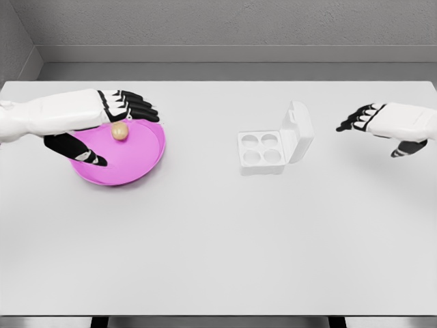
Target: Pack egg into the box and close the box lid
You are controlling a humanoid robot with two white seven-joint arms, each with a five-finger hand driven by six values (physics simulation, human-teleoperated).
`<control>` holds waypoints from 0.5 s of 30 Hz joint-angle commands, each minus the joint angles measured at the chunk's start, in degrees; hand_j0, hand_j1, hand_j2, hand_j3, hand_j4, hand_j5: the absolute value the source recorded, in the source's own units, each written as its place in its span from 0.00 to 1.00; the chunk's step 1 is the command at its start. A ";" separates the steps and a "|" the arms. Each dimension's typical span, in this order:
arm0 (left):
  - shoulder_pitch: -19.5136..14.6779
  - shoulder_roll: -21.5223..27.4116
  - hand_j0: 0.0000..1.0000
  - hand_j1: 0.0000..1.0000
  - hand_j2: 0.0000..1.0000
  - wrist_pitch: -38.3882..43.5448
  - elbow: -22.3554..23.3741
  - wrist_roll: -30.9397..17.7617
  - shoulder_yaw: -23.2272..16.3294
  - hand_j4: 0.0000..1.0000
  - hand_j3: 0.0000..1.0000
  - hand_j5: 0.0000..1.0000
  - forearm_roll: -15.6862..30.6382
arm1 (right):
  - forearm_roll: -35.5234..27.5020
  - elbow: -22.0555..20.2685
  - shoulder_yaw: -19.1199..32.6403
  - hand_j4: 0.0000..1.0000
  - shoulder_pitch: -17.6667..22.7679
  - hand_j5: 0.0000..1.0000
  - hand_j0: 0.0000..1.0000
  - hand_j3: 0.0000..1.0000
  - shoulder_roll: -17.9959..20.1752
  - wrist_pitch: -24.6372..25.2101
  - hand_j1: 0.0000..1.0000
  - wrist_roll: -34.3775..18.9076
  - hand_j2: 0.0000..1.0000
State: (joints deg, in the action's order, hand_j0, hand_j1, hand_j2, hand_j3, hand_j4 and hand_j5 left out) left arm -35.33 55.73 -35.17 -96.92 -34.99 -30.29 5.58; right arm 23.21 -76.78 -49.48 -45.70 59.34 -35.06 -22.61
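Egg [120,131]: in pink bowl [140,164], far-left on table [218,239]. Likely light, smooth, fragile; take w/ gentle fingertip pinch across sides. Left hand [102,126] over egg, fingers spread, holding nothing. Right hand [382,126] relaxed, empty, right of open box [263,152].

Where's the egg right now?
In the head view, the egg lies in the pink plate at table left, just under the left hand, well left of the open box.

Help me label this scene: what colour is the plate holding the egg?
Pink-magenta plate, clearest in the head view.
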 commanded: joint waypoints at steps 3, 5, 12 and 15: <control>-1.49 -1.41 1.00 1.00 1.00 0.17 5.42 -0.01 -0.30 1.00 1.00 1.00 -6.44 | -2.90 1.10 -0.18 1.00 -0.18 1.00 1.00 1.00 -0.01 0.06 1.00 -1.21 1.00; -1.49 -3.44 1.00 1.00 1.00 0.17 6.39 -0.01 -0.30 1.00 1.00 1.00 -9.80 | -2.64 2.16 -0.01 1.00 -0.26 1.00 1.00 1.00 -0.36 0.06 1.00 -1.38 1.00; -3.52 -10.73 1.00 1.00 1.00 0.17 13.33 -0.01 -0.38 1.00 1.00 1.00 -13.40 | -2.73 9.10 -0.36 1.00 -0.26 1.00 1.00 1.00 -2.65 0.06 1.00 -0.77 1.00; -4.22 -10.82 1.00 1.00 1.00 0.17 13.60 -0.01 -2.58 1.00 1.00 1.00 -5.84 | -2.73 9.63 -0.18 1.00 -0.26 1.00 1.00 1.00 -2.65 0.06 1.00 -0.77 1.00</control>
State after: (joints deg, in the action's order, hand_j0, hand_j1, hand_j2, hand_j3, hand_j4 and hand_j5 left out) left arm -41.31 45.97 -35.12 -84.60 -35.02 -31.82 -3.30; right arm 20.80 -68.42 -49.87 -45.97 56.75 -35.10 -23.47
